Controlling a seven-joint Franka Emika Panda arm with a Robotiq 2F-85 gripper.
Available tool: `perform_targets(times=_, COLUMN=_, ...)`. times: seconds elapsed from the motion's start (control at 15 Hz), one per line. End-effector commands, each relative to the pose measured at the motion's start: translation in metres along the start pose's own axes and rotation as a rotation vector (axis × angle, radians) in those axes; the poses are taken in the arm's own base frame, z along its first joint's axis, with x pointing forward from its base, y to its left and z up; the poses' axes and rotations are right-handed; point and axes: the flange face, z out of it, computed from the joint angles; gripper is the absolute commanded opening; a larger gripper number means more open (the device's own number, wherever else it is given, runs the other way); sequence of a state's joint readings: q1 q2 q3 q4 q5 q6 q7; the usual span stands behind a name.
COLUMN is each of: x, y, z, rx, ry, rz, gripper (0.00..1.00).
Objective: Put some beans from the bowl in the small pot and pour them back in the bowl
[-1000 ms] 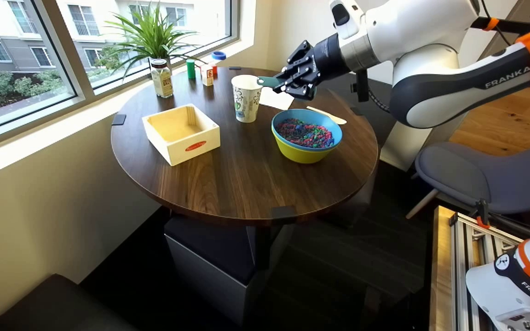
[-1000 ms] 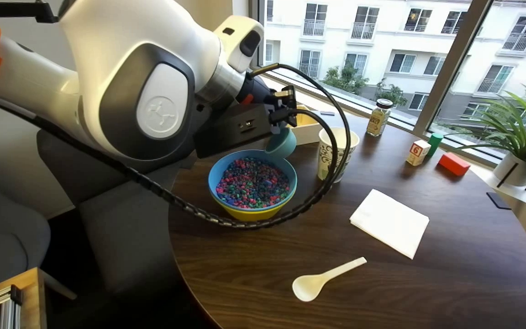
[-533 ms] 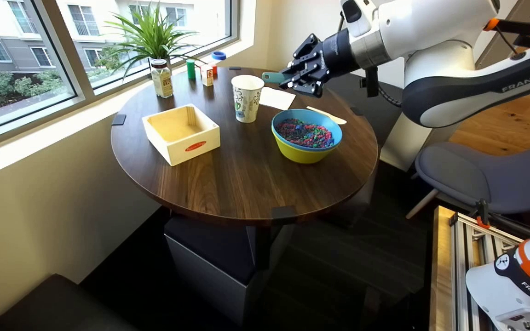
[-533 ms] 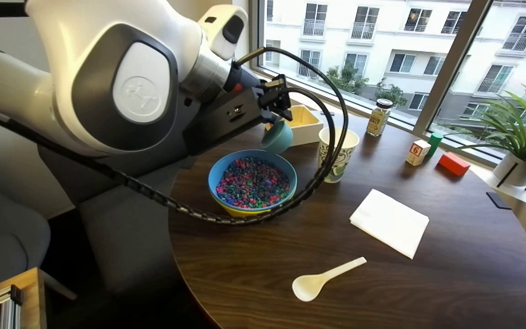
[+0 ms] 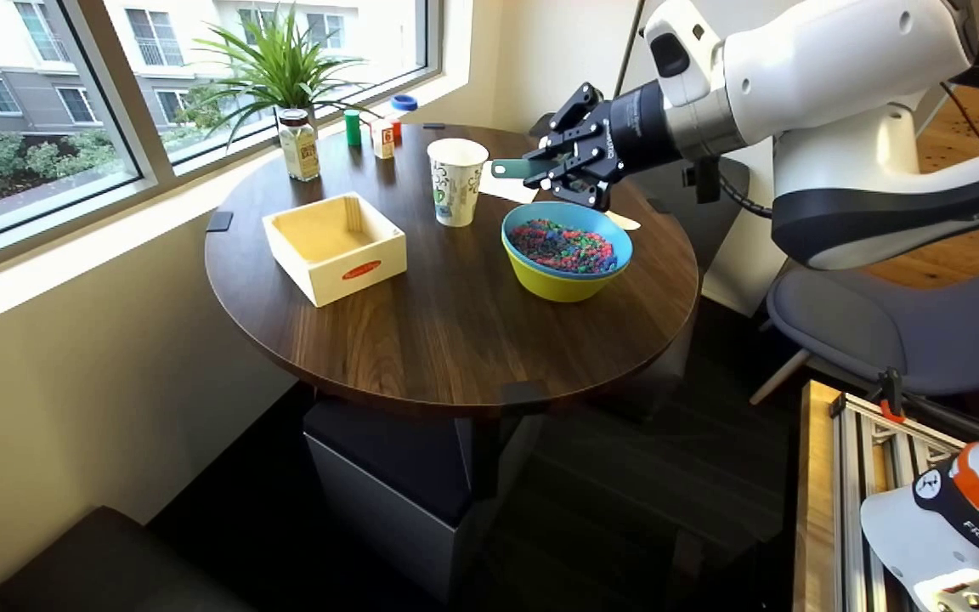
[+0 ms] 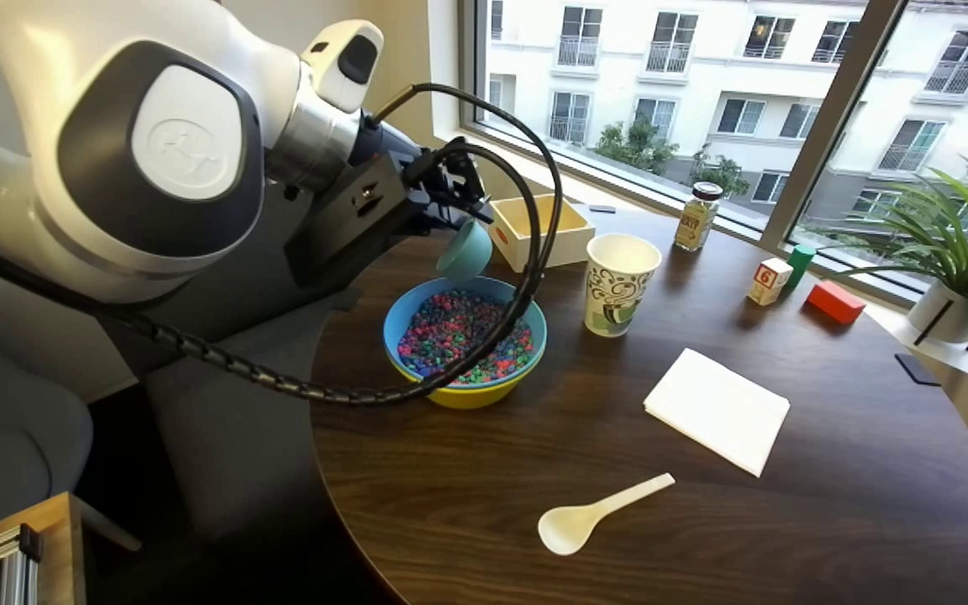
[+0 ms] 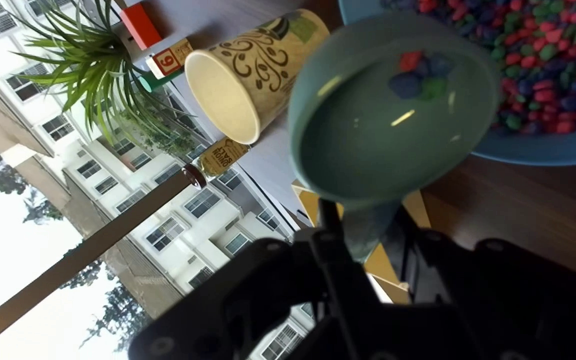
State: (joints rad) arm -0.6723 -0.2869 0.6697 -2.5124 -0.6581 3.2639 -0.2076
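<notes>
My gripper [image 5: 547, 170] is shut on the handle of the small pot [image 5: 513, 168], a blue-green cup. The pot is raised off the table and looks tilted. In the wrist view the pot [image 7: 368, 155] opens toward the camera and holds a few beans [image 7: 420, 77]. The bowl [image 5: 562, 285], yellow-green outside and blue inside, stands on the table full of mixed-colour beans [image 5: 562, 246]. In an exterior view the pot [image 6: 465, 252] appears at the bowl's far rim; I cannot tell whether it is directly above. The bowl [image 7: 543, 150] is right of the pot in the wrist view.
A paper cup [image 6: 618, 286] stands close to the bowl. A wooden square tray [image 5: 328, 276], a spoon [image 6: 572, 525], a napkin [image 6: 719, 412], a spice jar [image 6: 697, 218] and small blocks [image 6: 835, 301] are on the round table. An arm cable [image 6: 366, 392] crosses before the bowl.
The arm has drawn back toward its base with the pot still held, moving the pot away from the paper cup. The pot's tilt has changed somewhat. The bowl and other objects have not moved.
</notes>
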Motion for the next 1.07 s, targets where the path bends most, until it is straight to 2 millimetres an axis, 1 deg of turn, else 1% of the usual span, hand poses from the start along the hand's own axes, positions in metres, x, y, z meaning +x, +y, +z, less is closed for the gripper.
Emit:
perform_targets(times=0.0, x=-0.003, y=-0.021, z=-0.007, rx=-0.032, ry=0.006, rz=-0.018, gripper=0.06)
perform_targets(times=0.07, x=-0.003, y=-0.025, z=-0.007, rx=-0.034, ry=0.018, rz=-0.027, gripper=0.06)
perform_targets(times=0.13, x=0.003, y=-0.014, z=-0.003, rx=-0.013, ry=0.021, rz=-0.020, gripper=0.26)
perform_targets(times=0.27, x=0.001, y=-0.020, z=-0.003, rx=-0.016, ry=0.023, rz=-0.029, gripper=0.26)
perform_targets(times=0.53, x=0.000, y=-0.020, z=-0.003, rx=-0.021, ry=0.018, rz=-0.032, gripper=0.26)
perform_targets(times=0.6, x=0.000, y=-0.020, z=-0.003, rx=-0.021, ry=0.017, rz=-0.032, gripper=0.06)
perform_targets(times=0.8, x=-0.004, y=-0.026, z=-0.013, rx=-0.053, ry=0.055, rz=-0.130, gripper=0.06)
perform_targets(times=1.0, x=-0.008, y=-0.028, z=-0.017, rx=-0.064, ry=0.085, rz=-0.172, gripper=0.06)
